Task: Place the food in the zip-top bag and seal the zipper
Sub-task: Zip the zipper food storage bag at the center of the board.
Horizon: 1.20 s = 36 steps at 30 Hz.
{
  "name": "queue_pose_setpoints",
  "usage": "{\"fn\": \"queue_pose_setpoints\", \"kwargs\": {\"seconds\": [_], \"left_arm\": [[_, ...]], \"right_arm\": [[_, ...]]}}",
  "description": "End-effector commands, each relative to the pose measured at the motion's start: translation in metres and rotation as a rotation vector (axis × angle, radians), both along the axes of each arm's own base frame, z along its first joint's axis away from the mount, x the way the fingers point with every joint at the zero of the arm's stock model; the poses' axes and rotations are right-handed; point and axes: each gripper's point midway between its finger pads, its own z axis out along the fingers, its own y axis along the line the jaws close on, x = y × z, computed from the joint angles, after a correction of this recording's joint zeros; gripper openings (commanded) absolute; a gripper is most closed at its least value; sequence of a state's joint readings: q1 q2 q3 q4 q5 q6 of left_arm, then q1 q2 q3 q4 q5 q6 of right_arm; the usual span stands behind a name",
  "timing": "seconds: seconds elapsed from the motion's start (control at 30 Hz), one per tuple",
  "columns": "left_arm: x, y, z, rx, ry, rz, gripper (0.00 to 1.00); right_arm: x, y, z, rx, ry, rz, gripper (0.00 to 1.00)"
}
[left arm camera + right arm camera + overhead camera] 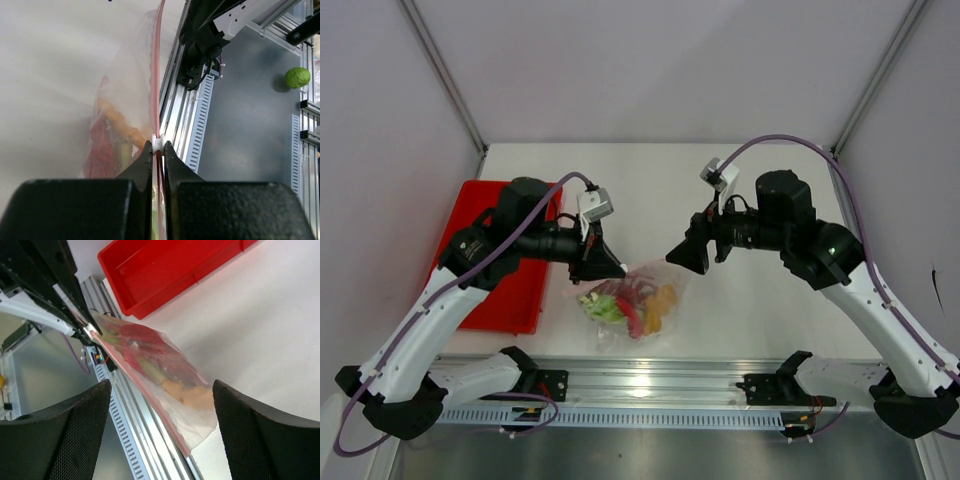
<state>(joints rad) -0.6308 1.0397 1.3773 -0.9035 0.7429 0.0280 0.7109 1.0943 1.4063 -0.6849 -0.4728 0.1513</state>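
The zip-top bag (638,298) hangs over the table's front edge with the food (620,303) inside: red, light green and yellow-orange pieces. My left gripper (608,268) is shut on the zipper (156,75), the pink-red strip running between its jaws, with the white slider tab (158,143) right at its fingertips. My right gripper (686,254) is open and empty, just right of the bag and apart from it. In the right wrist view the bag (165,371) lies between and beyond my open fingers (240,410), its pink strip (145,392) along the lower edge.
The red tray (505,280) sits on the table at the left, behind the left arm, and shows in the right wrist view (170,270). The aluminium rail (650,375) runs along the front edge under the bag. A green ball (297,77) lies on the floor below.
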Motion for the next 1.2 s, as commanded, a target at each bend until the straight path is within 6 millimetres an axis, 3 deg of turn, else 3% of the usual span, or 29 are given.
{"fn": "queue_pose_setpoints", "kwargs": {"seconds": [0.0,0.1,0.33,0.63,0.73,0.77,0.83,0.93,1.17], "left_arm": [[-0.010,-0.005,0.028,-0.069,-0.059,-0.075,0.01],[-0.010,-0.005,0.027,-0.071,-0.060,-0.078,0.01],[-0.010,-0.005,0.021,-0.062,-0.041,-0.075,0.01],[-0.013,-0.004,0.020,-0.061,-0.042,-0.077,0.01],[-0.014,-0.005,0.020,-0.061,-0.038,-0.082,0.01],[-0.014,-0.006,0.019,-0.061,-0.036,-0.087,0.01],[-0.015,-0.006,0.020,-0.064,-0.040,-0.088,0.01],[-0.016,-0.006,0.021,-0.065,-0.043,-0.088,0.01],[-0.017,-0.005,0.021,-0.067,-0.045,-0.086,0.01]], "right_arm": [[-0.014,0.000,0.024,0.004,-0.071,0.104,0.85],[-0.023,0.007,0.026,-0.012,-0.083,0.172,0.85],[-0.029,0.017,0.005,-0.100,-0.089,0.215,0.85],[-0.040,0.034,-0.008,-0.125,-0.070,0.317,0.81],[-0.043,0.042,-0.009,-0.118,-0.067,0.344,0.74],[-0.043,0.045,-0.011,-0.122,-0.064,0.352,0.66],[-0.041,0.049,-0.012,-0.128,-0.066,0.350,0.60],[-0.036,0.054,-0.012,-0.128,-0.070,0.343,0.42],[-0.034,0.063,-0.013,-0.127,-0.063,0.349,0.29]]}}
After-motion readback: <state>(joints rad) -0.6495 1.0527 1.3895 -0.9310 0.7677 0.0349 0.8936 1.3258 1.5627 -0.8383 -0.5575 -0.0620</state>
